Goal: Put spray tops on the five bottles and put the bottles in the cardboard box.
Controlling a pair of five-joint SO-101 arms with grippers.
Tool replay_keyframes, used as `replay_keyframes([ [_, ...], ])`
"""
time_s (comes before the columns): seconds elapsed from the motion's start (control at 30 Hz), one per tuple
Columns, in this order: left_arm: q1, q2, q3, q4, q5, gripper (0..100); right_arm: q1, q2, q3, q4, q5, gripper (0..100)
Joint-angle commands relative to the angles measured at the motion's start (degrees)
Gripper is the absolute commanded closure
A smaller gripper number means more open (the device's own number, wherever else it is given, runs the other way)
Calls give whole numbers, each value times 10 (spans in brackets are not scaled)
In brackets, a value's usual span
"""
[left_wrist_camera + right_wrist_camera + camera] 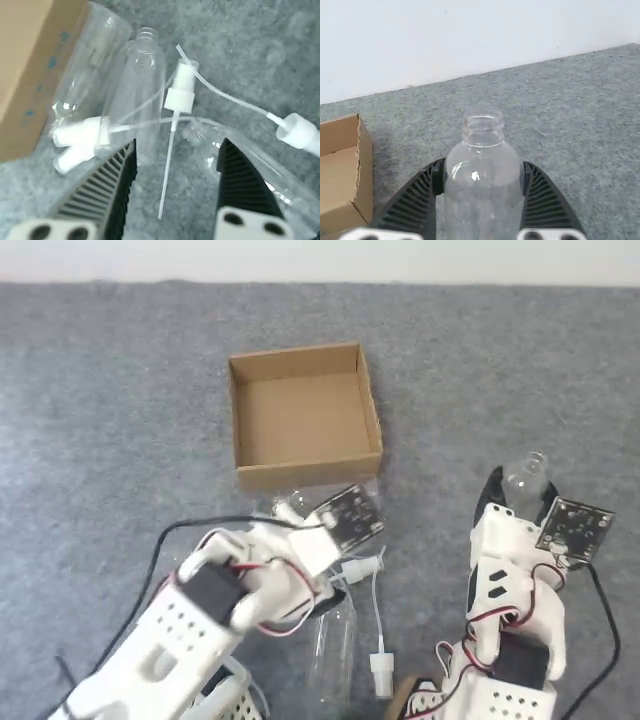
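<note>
High view, centre-low: bottle pile (pixel 335 640) under the cardboard box (pixel 308 472) is partly covered by the left arm (pixel 250 580); bottles can't be counted. Right wrist view: held bottle (pixel 481 170) is cut off by the frame edge past its shoulder. The cardboard box is cropped in both wrist views.

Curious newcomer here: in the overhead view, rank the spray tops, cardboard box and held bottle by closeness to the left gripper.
1. Spray tops, right under the left gripper.
2. Cardboard box, just beyond them.
3. Held bottle, off right in the right gripper.
</note>
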Motion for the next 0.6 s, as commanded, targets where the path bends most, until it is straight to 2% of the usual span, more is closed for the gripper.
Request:
replay_keyframes([
  [0.0, 10, 111, -74, -36, 5, 754, 7, -9, -6, -18, -7, 933],
  [0.1, 26, 170, -109, -36, 6, 760, 7, -9, -6, -18, -7, 933],
  [0.27, 51, 258, -159, -40, 6, 824, 7, -9, -6, -20, -7, 933],
  [0.57, 53, 386, -223, -46, 7, 827, 7, -9, -6, -21, -7, 933],
])
